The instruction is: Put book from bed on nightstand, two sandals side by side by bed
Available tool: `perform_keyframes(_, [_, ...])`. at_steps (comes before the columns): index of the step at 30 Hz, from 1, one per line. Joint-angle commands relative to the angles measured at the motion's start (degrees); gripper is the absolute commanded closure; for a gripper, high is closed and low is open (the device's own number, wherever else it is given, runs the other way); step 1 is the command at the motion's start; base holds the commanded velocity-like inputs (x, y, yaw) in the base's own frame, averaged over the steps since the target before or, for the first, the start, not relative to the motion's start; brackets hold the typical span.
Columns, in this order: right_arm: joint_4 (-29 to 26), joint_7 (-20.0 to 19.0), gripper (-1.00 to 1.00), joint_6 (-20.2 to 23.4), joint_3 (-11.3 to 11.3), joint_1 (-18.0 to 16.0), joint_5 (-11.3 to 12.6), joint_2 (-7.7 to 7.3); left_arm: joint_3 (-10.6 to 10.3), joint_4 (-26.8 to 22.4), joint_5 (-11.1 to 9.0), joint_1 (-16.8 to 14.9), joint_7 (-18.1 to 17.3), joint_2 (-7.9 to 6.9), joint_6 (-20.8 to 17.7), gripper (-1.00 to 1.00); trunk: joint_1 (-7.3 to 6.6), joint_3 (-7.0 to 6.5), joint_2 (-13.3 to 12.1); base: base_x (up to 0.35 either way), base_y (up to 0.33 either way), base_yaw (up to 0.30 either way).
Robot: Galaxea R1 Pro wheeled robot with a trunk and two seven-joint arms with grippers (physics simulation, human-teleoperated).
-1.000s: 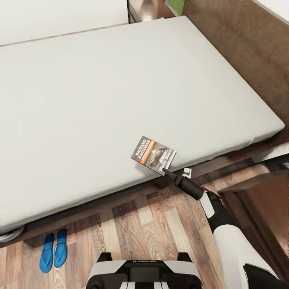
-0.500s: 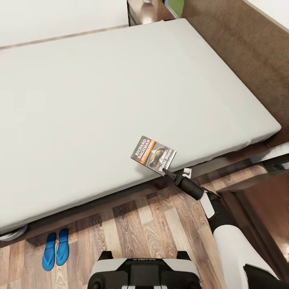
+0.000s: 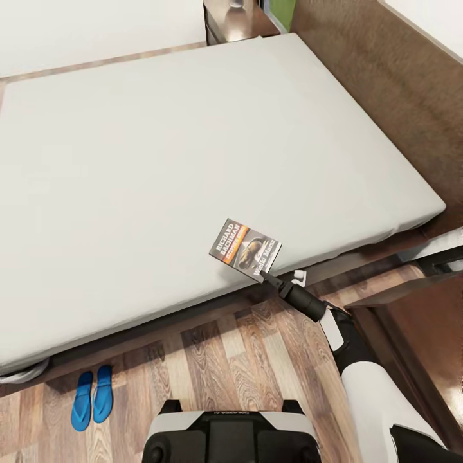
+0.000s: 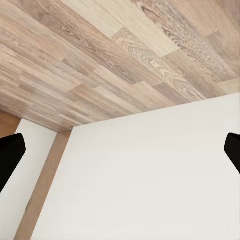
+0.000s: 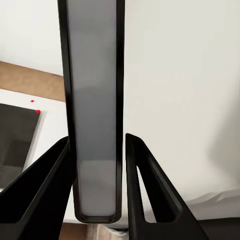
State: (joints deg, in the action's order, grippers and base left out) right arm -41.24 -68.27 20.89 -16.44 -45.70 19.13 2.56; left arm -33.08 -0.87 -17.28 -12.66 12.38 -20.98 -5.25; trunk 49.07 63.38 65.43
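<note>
While the pale-grey bed (image 3: 193,167) spreads across most of the head view, the wood-plank floor (image 3: 244,360) runs along its near side, where the two sandals (image 3: 92,399) lie side by side. The book (image 3: 245,247), its cover reading "RICHARD BACHMAN", sits at the mattress's near edge. In the right wrist view the book (image 5: 95,110) appears edge-on, pinched between the right end effector (image 5: 97,190) fingers. The left wrist view shows the left end effector (image 4: 120,155) spread wide, over floor and a white surface.
</note>
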Motion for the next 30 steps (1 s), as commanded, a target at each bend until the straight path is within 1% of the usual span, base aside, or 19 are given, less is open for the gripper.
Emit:
perform_keyframes(1, [0.0, -0.2, 1.0, 0.5, -0.2, 0.0, 0.0, 0.06, -0.5, -0.1, -0.5, 0.0, 0.2, -0.02, -0.3, -1.0, -0.22, -0.16, -0.4, 0.0, 0.0, 0.0])
perform_keyframes(11, [-1.2, -0.2, 1.0, 0.8, 0.6, 0.1, 0.2, 0.18, -0.5, -0.1, -0.5, 0.0, 0.0, -0.03, -0.3, -1.0, -2.42, -1.96, -4.4, 0.0, 0.0, 0.0])
perform_keyframes(30, [-1.3, -0.2, 1.0, 1.0, 0.8, 0.2, 0.2, 0.25, -0.3, -0.1, -0.5, -0.1, -0.1, -0.03, -0.3, -1.0, -6.59, -5.37, -12.0, 0.0, 0.0, 0.0])
